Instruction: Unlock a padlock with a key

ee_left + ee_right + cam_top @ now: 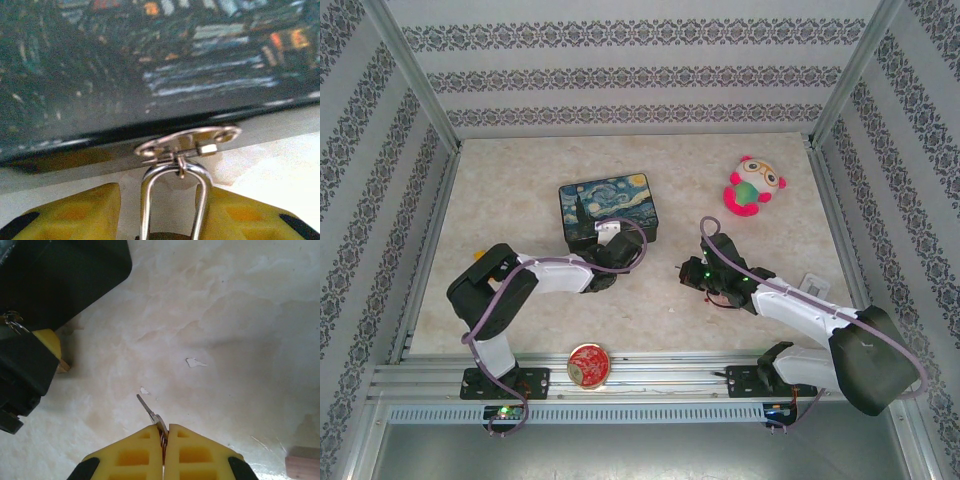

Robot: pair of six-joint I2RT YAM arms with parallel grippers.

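I'm pinching key (148, 410) in closed right gripper (163, 428); left gripper (161, 191) clamping padlock (146, 205), ahead-left, well apart; not yet inserting.

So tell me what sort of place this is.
Probably a robot test cell: an aluminium frame, patterned wall panels boxing in the table, and the left arm and right arm bolted to a front rail.

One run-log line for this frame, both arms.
left gripper: shut on padlock, hooked on box latch | right gripper: shut on key, blade out, apart from padlock | key not yet inserted
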